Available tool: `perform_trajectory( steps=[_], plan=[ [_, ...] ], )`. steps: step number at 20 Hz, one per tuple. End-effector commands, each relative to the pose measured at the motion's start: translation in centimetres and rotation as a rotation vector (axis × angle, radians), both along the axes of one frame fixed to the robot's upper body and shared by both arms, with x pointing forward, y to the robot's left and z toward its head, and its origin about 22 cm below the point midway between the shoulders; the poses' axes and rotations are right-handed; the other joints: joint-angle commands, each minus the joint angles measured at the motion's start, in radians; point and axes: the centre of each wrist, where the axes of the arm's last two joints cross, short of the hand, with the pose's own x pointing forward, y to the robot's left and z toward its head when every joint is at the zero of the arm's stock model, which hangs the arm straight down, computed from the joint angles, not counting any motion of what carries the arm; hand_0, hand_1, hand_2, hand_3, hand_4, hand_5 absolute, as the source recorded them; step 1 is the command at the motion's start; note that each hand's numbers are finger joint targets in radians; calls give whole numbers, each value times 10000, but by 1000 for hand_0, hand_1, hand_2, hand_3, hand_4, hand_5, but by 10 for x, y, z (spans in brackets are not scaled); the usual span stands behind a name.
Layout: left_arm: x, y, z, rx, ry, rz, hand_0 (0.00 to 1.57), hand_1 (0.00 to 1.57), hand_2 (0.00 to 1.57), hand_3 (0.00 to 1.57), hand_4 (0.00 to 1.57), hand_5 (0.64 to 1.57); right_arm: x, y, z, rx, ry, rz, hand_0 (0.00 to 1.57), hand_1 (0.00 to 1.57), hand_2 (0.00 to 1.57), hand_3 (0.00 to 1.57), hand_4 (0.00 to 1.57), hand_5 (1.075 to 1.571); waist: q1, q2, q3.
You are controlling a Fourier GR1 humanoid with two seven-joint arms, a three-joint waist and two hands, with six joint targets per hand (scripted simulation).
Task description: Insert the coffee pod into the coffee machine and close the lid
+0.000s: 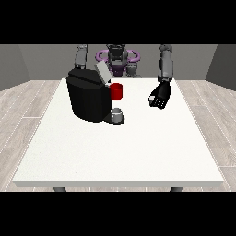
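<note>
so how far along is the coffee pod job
The pod isn't in yet. The coffee machine has its lid tilted up and open. A grey cup sits at the machine's base. The hand at the view's right hangs over the table, holding the small whitish pod. Left: insert pod, close lid.

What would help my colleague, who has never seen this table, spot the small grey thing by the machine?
Start at the black coffee machine on the white table, towards the view's left. At its front base, on the side nearer the view's right, sits a small grey thing, directly below a red thing at the machine. It is the only pale grey, cup-shaped item there.
</note>
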Motion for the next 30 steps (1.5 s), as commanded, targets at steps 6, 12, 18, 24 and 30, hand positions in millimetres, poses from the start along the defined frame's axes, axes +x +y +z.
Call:
perform_trajectory(
  steps=[6,12,18,24,30],
  plan=[
    [10,5,-1,119,-10,-147,1124,1124,1198,1089,394,1571,-4,0,-8,-770,356,-593,0,0,0,0,0,1571,-176,-149,-15],
    [15,-8,2,-1702,-14,-947,1433,1433,1423,1352,489,1571,-10,-8,-22,-929,1143,-879,0,0,0,0,0,1571,120,-926,-15],
    [38,-35,42,-1837,842,-1453,1403,1403,1395,1319,502,1571,-16,-13,-55,-859,1515,-1017,0,0,0,0,0,1571,335,-1502,-5],
    [41,-83,38,-1637,1320,-1855,1402,1402,1390,1329,542,1571,-12,-15,-53,-930,1987,-955,0,0,0,0,0,1571,438,-2261,-8],
    [53,-101,74,-1638,1103,-2014,1403,1403,1396,1341,598,1571,-2,-10,-40,-451,1898,-887,0,0,0,0,0,1571,364,-2322,-7]
  ],
)
